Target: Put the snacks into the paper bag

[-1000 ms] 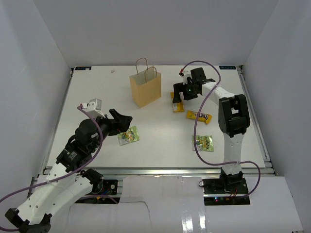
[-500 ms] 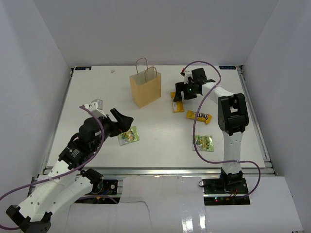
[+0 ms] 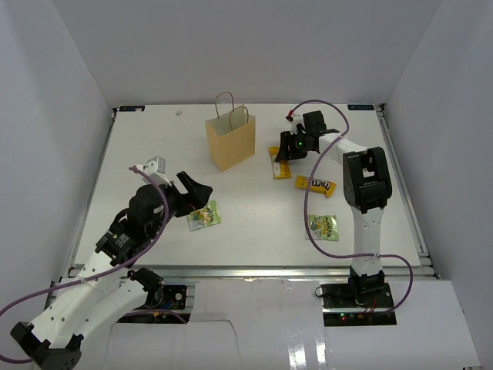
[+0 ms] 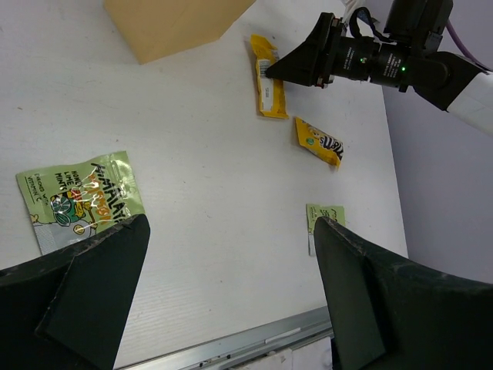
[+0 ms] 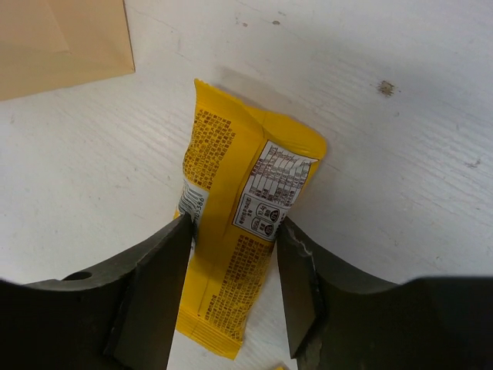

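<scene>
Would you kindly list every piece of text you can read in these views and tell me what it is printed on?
"m&m's" (likely, blurred): brown logo on the yellow candy wrapper.
Too small to read: nutrition panel and fine print on the yellow bar wrapper.
Too blurred to read: yellow and white print on the left green packet.
Too small: print on the right green packet.
No print seen: paper bag.

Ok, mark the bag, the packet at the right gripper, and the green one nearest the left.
Bag [image 3: 231,146], top view, front.
Yellow packet [image 5: 231,220], right wrist view, middle.
Green packet [image 4: 77,196], left wrist view, print.
</scene>
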`<control>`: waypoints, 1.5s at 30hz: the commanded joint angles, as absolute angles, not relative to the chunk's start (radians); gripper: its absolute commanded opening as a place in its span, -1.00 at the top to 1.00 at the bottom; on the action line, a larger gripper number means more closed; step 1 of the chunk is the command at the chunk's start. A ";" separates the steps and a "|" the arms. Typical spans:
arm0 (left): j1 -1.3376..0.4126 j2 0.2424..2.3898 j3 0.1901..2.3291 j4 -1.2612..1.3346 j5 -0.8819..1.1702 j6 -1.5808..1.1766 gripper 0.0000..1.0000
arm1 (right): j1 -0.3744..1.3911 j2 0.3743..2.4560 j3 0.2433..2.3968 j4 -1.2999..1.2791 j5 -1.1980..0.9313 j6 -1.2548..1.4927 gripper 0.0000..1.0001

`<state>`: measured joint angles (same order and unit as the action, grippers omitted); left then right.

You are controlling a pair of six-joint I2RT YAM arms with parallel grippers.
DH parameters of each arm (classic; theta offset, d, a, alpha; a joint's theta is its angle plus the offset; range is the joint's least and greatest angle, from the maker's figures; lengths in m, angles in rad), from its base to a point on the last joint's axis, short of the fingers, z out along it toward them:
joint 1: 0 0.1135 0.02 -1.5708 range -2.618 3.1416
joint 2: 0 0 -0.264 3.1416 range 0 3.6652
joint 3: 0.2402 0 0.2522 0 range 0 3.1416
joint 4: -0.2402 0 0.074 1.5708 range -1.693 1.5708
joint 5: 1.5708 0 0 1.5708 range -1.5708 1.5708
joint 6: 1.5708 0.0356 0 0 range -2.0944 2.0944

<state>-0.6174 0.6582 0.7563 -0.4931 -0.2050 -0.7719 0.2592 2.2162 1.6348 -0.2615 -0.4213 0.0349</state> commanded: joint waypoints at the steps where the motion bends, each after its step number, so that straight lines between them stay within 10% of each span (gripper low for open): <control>1: -0.620 0.652 0.769 -0.495 -0.210 -0.781 -0.96 | 0.242 2.232 1.605 -0.247 -0.440 0.061 -0.06; 15: -0.620 0.641 0.732 -0.489 -0.204 -0.808 -0.96 | 0.175 2.003 1.436 -0.100 -0.687 0.005 0.83; 26: -0.620 0.592 0.666 -0.491 -0.224 -0.815 -0.96 | 0.299 1.744 1.585 -0.055 -0.801 -0.294 0.85; 45: -0.620 0.531 0.624 -0.526 -0.218 -0.838 -0.96 | 0.572 2.080 2.183 0.198 -0.295 -0.356 0.85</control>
